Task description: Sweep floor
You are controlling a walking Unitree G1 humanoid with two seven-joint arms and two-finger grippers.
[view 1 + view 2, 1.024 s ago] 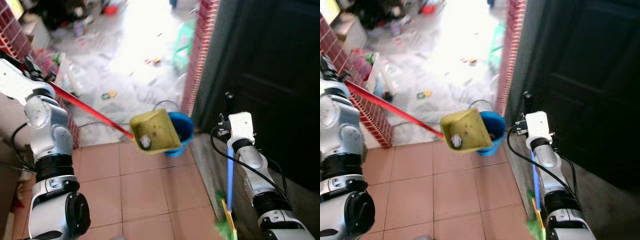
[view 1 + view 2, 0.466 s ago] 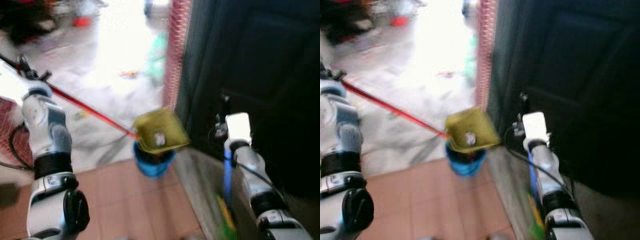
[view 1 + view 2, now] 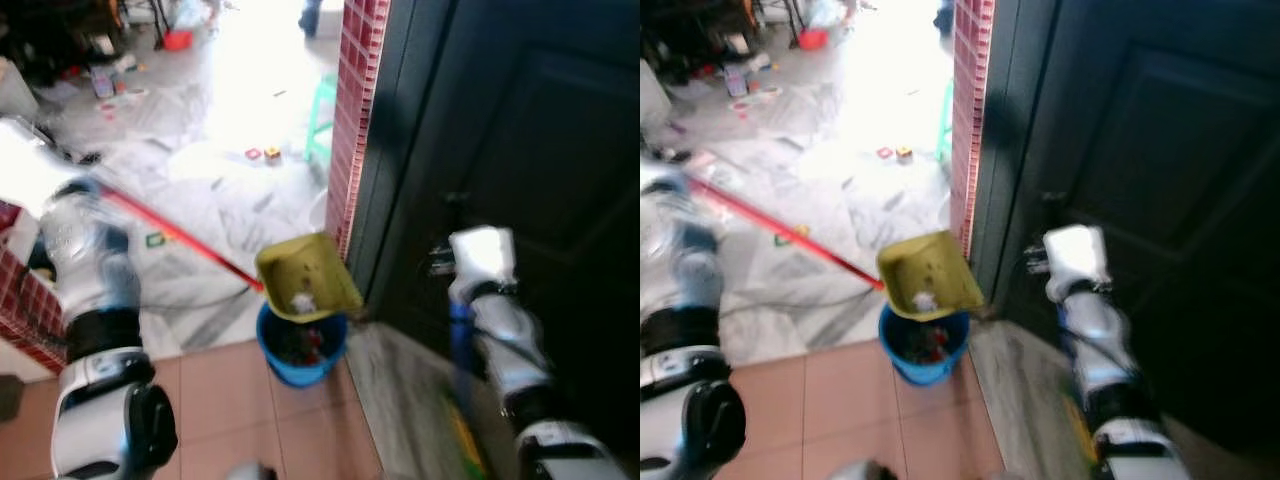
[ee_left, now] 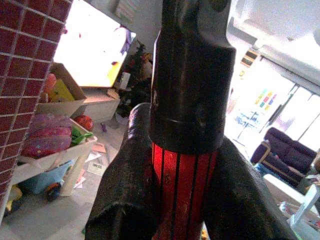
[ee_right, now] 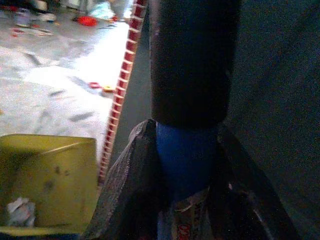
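The yellow dustpan is held directly above the blue bucket, its pan overlapping the bucket's rim, with a scrap of crumpled paper lying low in the pan, on the side nearest the bucket mouth. The long axis is set by the red handle, which runs from the pan up and away from the bucket toward the left tool, seen clenched around that handle. The dustpan side is thus served by the left arm. The right tool is closed on the blue broom handle, held upright beside the dark door, to the bucket's right. A tilt of the pan toward the bucket is judged to be what emptying calls for.
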